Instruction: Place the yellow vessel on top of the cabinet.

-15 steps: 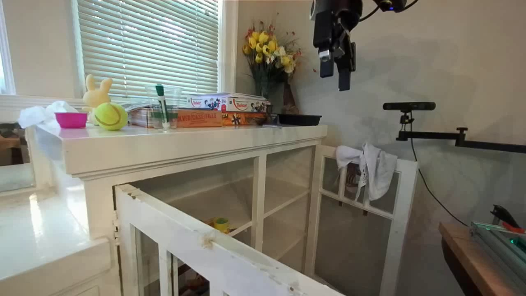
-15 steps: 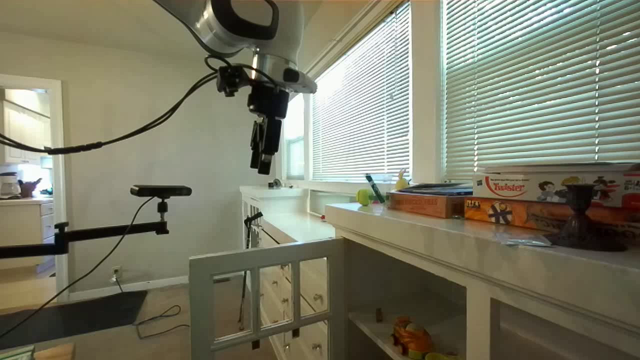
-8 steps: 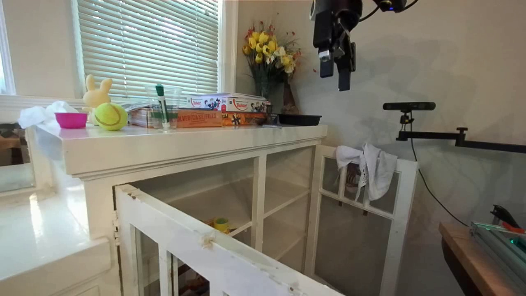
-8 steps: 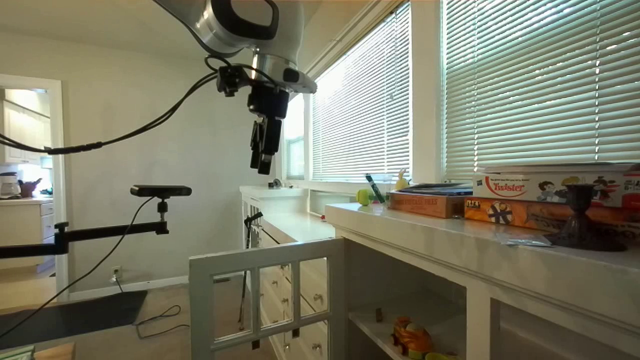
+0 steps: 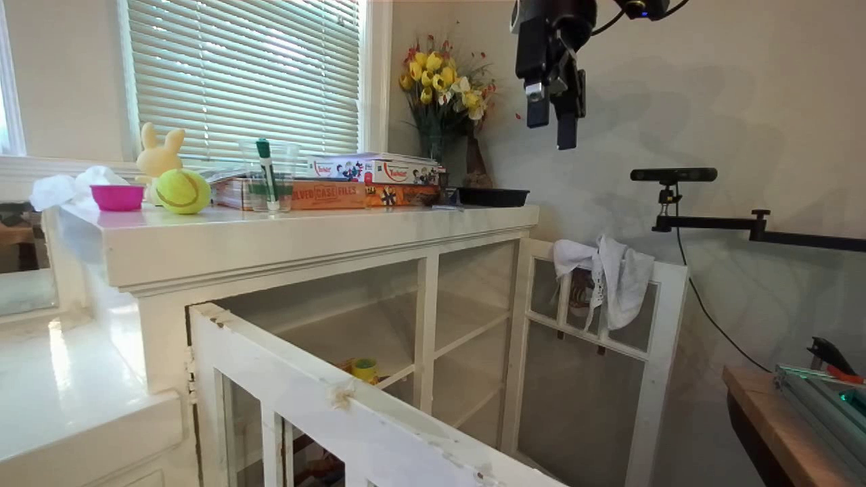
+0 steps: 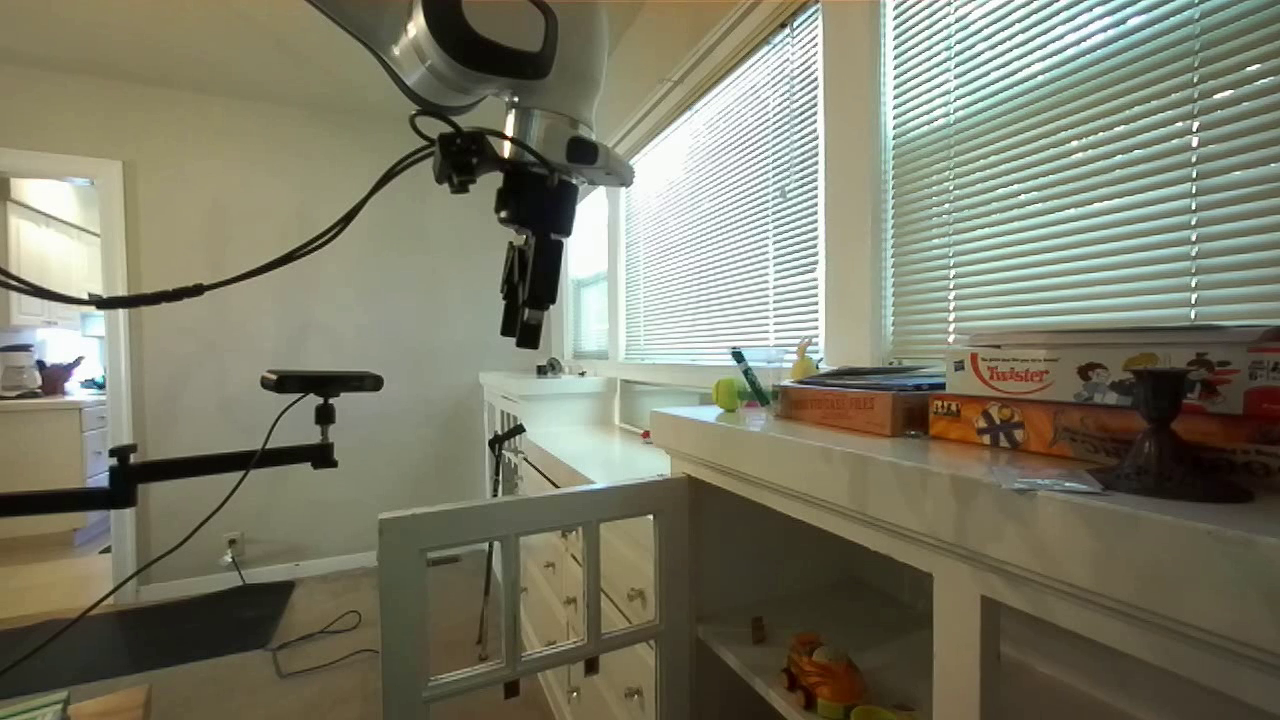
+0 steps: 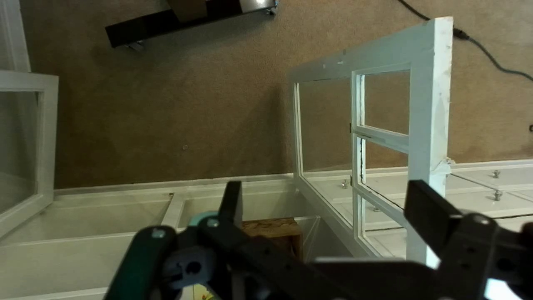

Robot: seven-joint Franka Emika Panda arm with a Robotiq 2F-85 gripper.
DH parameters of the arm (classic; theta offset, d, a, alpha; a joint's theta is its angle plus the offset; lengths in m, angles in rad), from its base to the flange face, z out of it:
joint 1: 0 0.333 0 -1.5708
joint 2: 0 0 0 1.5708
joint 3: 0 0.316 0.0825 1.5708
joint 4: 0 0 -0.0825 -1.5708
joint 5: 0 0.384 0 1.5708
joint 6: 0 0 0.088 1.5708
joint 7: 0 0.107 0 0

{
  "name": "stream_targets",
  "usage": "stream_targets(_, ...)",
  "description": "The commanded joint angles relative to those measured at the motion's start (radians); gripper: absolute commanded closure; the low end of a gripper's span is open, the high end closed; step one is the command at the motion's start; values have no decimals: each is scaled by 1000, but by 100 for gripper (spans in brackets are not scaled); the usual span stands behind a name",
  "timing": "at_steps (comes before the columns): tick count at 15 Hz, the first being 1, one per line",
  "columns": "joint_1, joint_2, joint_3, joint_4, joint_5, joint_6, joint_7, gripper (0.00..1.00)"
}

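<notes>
Inside the white cabinet (image 5: 318, 235), we see the yellow cup (image 5: 365, 373) upright, its mouth facing up; its long axis we cannot tell. The tool (image 5: 553, 132) hangs higher, its jaws wide apart.

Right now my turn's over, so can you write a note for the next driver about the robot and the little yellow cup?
Gripper: open and holding nothing, up higher than the white cabinet.
Little yellow cup: on a shelf inside the cabinet.
Done: both cabinet doors stand open; the cup is not picked up yet.
Left: reach in, grip the cup, lift it out and set it on the cabinet's top.
</notes>
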Motion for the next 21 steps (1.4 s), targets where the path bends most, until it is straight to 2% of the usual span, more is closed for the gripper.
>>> stream_targets(1, -7, 0, 6, 2, 1, -3, -2, 0)
stream_targets(15, -7, 0, 6, 2, 1, -3, -2, 0)
stream_targets(21, -12, 1, 28, -46, -73, 123, 18, 0)
